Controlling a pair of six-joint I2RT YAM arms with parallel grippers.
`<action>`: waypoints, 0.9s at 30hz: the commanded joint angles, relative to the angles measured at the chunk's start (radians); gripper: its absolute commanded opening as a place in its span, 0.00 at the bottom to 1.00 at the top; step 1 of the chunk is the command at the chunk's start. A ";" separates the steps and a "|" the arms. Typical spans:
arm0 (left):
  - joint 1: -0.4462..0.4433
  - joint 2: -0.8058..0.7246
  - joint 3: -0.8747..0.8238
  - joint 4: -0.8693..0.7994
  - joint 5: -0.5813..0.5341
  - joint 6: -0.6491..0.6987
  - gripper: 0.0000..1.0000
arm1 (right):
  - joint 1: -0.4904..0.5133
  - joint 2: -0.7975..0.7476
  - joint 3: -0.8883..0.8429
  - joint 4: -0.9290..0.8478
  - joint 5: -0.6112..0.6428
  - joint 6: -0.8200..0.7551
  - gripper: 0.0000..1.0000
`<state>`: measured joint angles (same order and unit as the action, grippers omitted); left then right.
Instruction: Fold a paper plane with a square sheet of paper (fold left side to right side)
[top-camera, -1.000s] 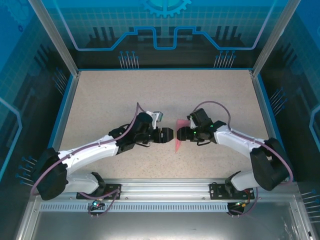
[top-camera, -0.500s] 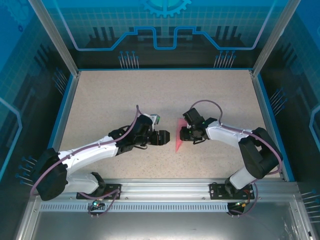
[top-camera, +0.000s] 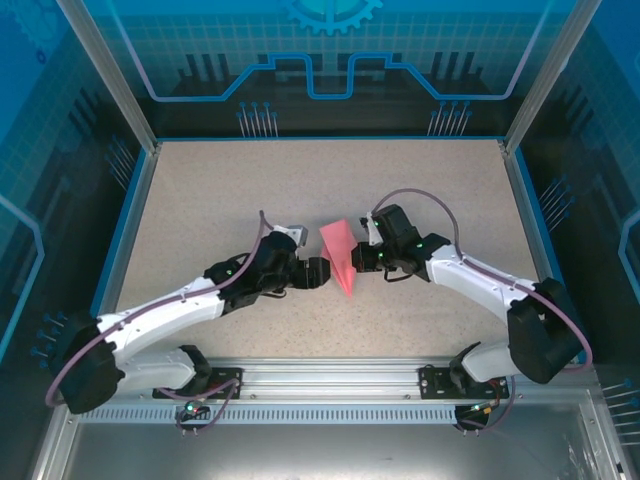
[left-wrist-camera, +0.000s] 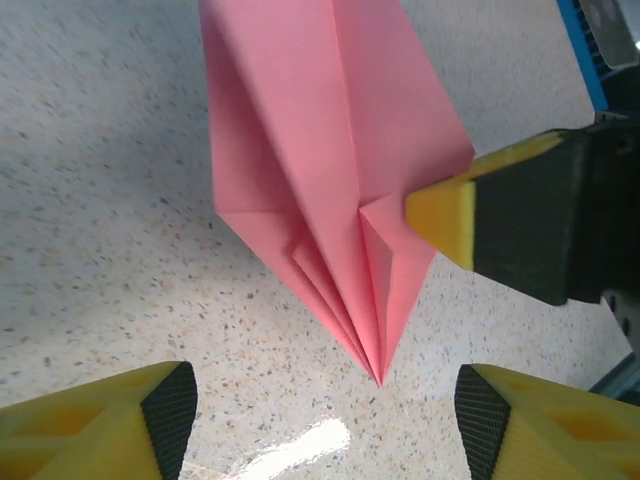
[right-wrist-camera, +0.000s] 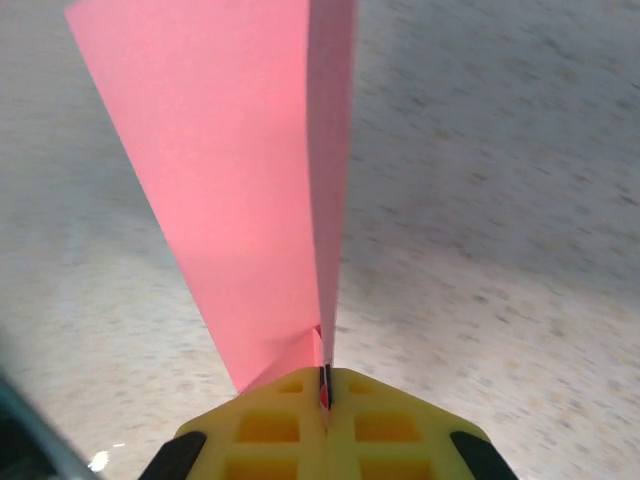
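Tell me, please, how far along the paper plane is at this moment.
Done: the paper plane already has a pointed nose and layered creases. In hand: the right gripper is shut on its edge; the left gripper hangs open by the nose, holding nothing. Left: probably a last fold or pressing, then release.

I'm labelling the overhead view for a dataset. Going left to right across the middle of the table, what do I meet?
left tool, open → paper plane → right tool, shut on the plane's right side.
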<state>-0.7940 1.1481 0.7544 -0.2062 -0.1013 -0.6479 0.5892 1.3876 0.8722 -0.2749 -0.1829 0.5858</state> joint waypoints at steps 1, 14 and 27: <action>-0.004 -0.086 -0.041 -0.047 -0.112 -0.010 0.75 | 0.002 0.009 -0.017 0.096 -0.189 -0.020 0.00; -0.001 -0.211 -0.099 -0.110 -0.165 -0.045 0.81 | -0.110 0.282 -0.098 0.241 -0.258 -0.075 0.00; -0.001 -0.169 -0.078 -0.099 -0.161 -0.036 0.82 | -0.099 0.127 0.001 -0.142 0.040 -0.164 0.37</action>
<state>-0.7940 0.9775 0.6647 -0.2932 -0.2436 -0.6811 0.4789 1.5829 0.8249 -0.2787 -0.2485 0.4446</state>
